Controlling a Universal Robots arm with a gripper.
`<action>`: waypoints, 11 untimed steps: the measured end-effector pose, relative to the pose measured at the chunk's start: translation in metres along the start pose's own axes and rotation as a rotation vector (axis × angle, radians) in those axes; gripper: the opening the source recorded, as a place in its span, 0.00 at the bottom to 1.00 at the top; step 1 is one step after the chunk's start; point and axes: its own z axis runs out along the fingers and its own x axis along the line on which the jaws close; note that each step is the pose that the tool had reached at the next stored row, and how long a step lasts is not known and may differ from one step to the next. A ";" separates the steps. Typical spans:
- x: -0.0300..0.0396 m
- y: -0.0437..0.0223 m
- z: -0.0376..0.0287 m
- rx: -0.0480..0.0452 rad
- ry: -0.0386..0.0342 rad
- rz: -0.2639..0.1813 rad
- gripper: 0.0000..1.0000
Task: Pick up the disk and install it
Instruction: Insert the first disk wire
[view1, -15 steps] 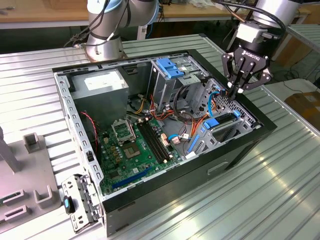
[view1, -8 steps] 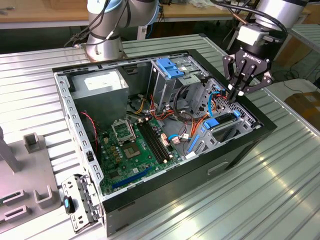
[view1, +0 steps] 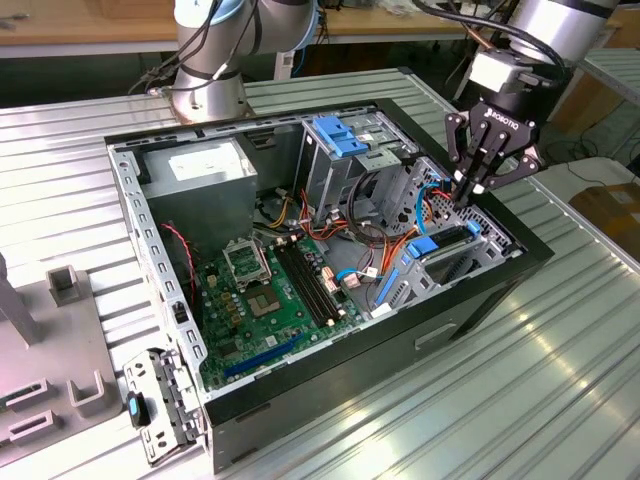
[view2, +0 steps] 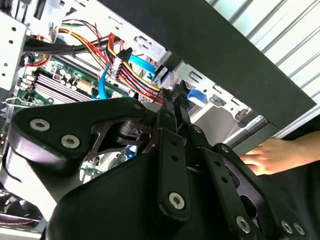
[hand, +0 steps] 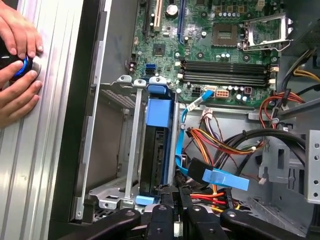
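Black linkage of the gripper (hand: 175, 196) sits closest in both wrist views. Its fingers are drawn together, with nothing seen between them. Their tips hover at the near end of the disk (hand: 156, 150); whether they touch it cannot be told.

Dark in its bright blue carrier, the disk stands on edge inside a metal drive cage (hand: 134, 150). The cage is set against the wall of the open computer case (view1: 330, 388), near the case corner at the exterior view's right.

A thin blue cable (hand: 181, 130) runs just beside the disk. A bundle of red, orange and yellow wires (hand: 220, 142) crowds the space next to it. Beyond them lies the green motherboard (hand: 220, 45).

In the exterior view, a pale blue bracket (view1: 338, 135) tops a taller cage at the case's far edge. A grey power supply (view1: 200, 180) fills the far corner.

Outside the case wall, a person's hands (hand: 17, 60) rest on the ribbed metal counter (hand: 45, 160), around a round blue-lit object (hand: 22, 67).
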 end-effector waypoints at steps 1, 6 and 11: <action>0.0016 0.0016 0.0005 0.0025 -0.0081 -0.001 0.17; 0.0031 0.0074 0.0016 0.0493 -0.0330 0.001 0.17; 0.0064 0.0154 0.0032 0.0948 -0.0390 0.006 0.17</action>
